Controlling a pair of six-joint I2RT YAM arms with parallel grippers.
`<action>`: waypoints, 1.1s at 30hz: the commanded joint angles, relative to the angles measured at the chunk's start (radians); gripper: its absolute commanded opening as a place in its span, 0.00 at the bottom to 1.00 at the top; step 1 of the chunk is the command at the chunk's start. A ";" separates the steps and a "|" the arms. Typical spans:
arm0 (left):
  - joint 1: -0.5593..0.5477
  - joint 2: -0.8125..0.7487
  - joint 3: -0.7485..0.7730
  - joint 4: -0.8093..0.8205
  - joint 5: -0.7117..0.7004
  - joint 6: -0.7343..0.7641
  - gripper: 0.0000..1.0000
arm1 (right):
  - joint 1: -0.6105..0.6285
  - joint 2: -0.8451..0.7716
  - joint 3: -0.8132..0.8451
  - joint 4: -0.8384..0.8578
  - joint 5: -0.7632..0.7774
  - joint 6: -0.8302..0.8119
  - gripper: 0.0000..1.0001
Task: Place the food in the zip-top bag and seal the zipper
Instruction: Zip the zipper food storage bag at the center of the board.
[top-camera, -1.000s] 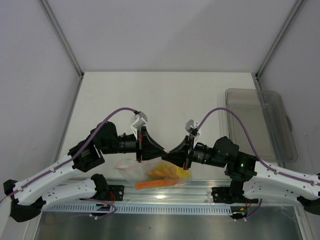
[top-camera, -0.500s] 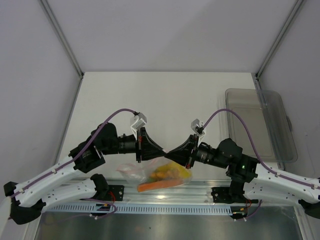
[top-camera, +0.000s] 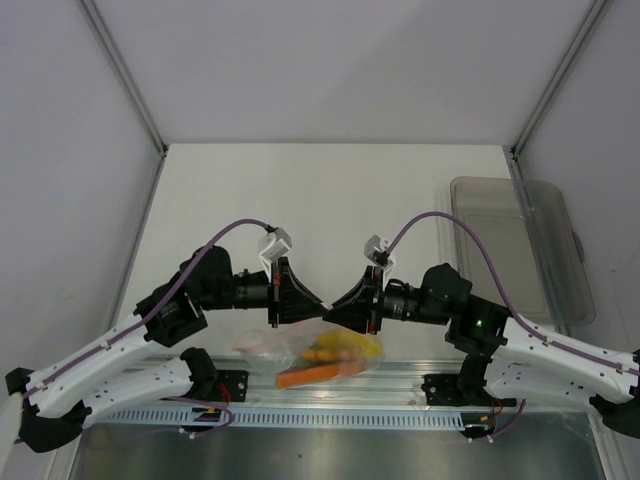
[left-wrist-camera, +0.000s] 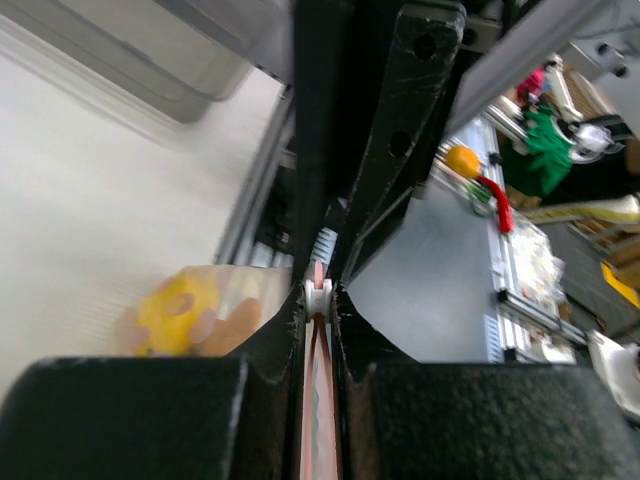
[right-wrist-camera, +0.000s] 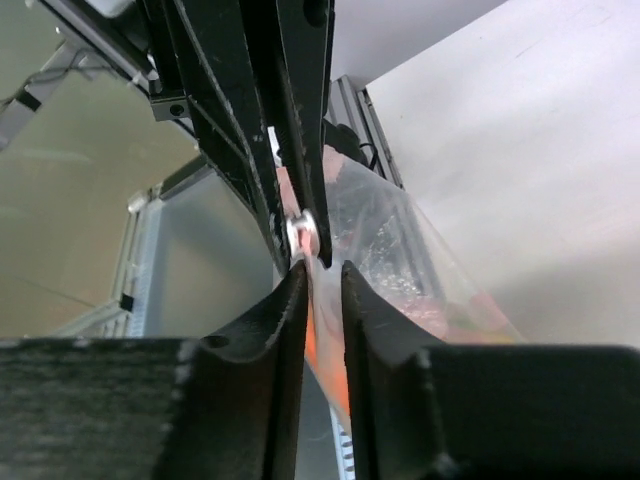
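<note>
The zip-top bag (top-camera: 262, 343) hangs between my two grippers near the table's front edge. The food (top-camera: 342, 346) is inside it: yellow pieces and a long orange piece (top-camera: 305, 373). My left gripper (top-camera: 316, 299) is shut on the pink-red zipper (left-wrist-camera: 318, 400), with the white slider (left-wrist-camera: 318, 293) at its fingertips (left-wrist-camera: 318, 300). My right gripper (top-camera: 337, 308) faces it tip to tip. In the right wrist view its jaws (right-wrist-camera: 322, 270) stand nearly closed around the bag's (right-wrist-camera: 400, 250) mouth edge, just behind the slider (right-wrist-camera: 303, 232).
A rigid grey-clear tray (top-camera: 520, 250) stands at the right of the table; it also shows in the left wrist view (left-wrist-camera: 150, 60). The aluminium rail (top-camera: 400, 375) at the table's front edge runs right under the hanging bag.
My right gripper drew slightly right and down, then came back against the left gripper. The bag swayed a little and still hangs between them.
</note>
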 joint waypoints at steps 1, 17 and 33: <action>0.003 0.004 0.022 -0.019 0.047 -0.018 0.01 | -0.005 0.013 0.085 -0.045 -0.093 -0.103 0.25; 0.006 0.004 0.024 -0.017 0.056 -0.018 0.01 | -0.013 0.135 0.151 -0.092 -0.267 -0.147 0.20; 0.008 -0.006 0.031 -0.109 -0.005 0.024 0.01 | -0.011 0.007 0.071 0.108 0.008 0.007 0.00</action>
